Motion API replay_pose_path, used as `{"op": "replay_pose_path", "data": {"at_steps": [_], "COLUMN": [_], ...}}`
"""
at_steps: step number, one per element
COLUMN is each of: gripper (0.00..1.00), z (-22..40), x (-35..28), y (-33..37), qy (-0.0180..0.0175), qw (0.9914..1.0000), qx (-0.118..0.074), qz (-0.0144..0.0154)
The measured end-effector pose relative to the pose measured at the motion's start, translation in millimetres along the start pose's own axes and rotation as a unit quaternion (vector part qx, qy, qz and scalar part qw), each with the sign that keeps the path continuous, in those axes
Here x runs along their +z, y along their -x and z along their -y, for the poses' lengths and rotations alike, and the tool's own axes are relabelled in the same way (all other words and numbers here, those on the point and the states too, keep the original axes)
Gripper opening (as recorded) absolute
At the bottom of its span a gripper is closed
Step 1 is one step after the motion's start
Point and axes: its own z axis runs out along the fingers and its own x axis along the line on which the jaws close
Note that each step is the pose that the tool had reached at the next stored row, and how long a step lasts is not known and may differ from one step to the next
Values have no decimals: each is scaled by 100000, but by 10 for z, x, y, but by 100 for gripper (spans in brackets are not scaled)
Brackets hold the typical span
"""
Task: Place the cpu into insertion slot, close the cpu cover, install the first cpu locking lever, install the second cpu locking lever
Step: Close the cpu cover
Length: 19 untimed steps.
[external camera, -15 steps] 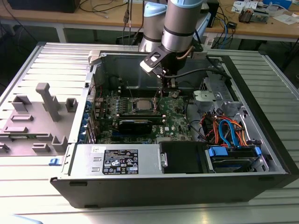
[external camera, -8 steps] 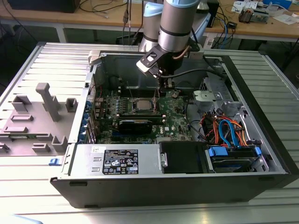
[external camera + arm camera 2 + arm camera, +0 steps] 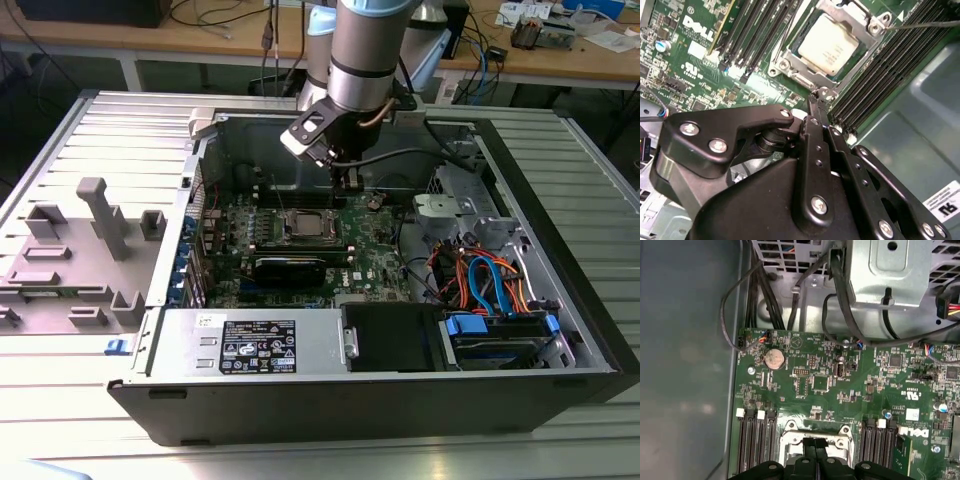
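The cpu (image 3: 829, 44), a silvery-beige square, lies flat in the insertion slot (image 3: 308, 226) on the green motherboard. The silvery cpu cover (image 3: 863, 36) lies down around the chip's edges. A thin metal lever rod (image 3: 920, 23) runs out from one corner of the slot. My gripper (image 3: 818, 98) is shut with nothing seen between its black fingers, its tips just beside a corner of the slot's metal frame. In the first wrist view the gripper (image 3: 815, 444) hangs over the slot's rim (image 3: 790, 432). In the exterior view the gripper (image 3: 346, 182) hangs just behind and to the right of the slot.
Long black memory slots (image 3: 875, 75) flank the socket on both sides. A black card (image 3: 290, 266) sits in front of it. Drive cage (image 3: 885, 270) and bundled cables (image 3: 480, 275) fill the case's right side. A grey fixture (image 3: 95, 250) stands outside on the exterior view's left.
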Motion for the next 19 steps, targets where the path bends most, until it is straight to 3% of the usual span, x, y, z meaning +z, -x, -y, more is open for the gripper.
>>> {"op": "replay_pose_path", "data": {"at_steps": [4,8,14,19], "gripper": [11,11,11,11], "z": [134,182,306,345], "x": [28,49,86,124], "y": [-12,-15,-26,-22], "qy": [-12,-17,-14,-16], "qw": [100000,100000,100000,100000], "qx": [2,6,7,5], "qz": [3,7,5,7]}}
